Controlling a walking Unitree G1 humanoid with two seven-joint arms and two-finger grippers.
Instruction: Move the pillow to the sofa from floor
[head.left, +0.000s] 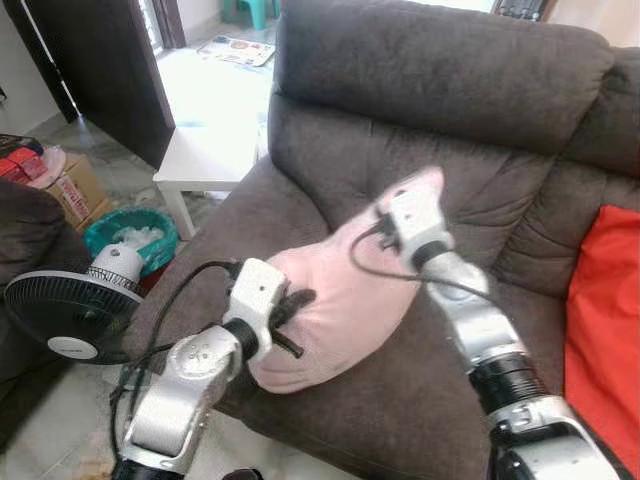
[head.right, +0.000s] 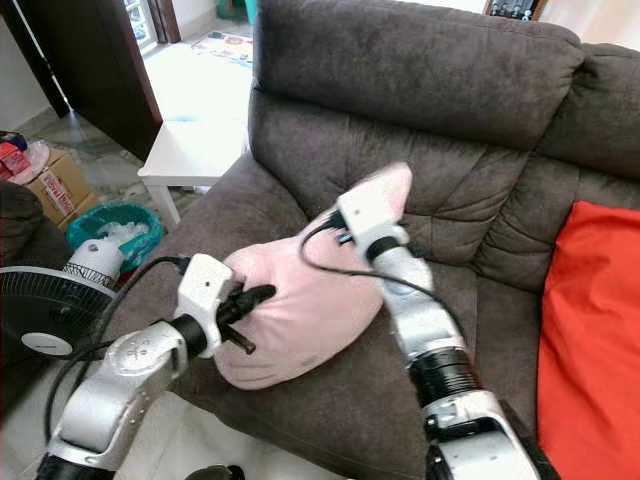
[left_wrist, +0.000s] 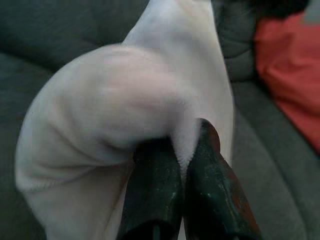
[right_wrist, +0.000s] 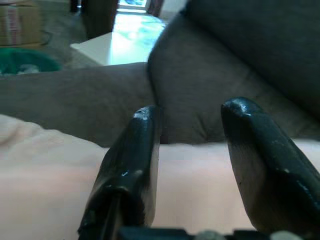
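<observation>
Pink pillow (head.left: 335, 305) lies on sofa (head.left: 420, 90) seat near front edge. Left gripper (left_wrist: 182, 165) pinches a fold of its fabric; right gripper (right_wrist: 192, 155) spread apart over its far end. Placing step, likely almost done. Next: let go, withdraw both arms.

A home living room: a dark grey fabric sofa (head.left: 420, 120), a low white side table (head.left: 205, 150), a black standing fan (head.left: 65, 315) and cardboard boxes (head.left: 75, 190) on the tiled floor (head.left: 40, 420).
</observation>
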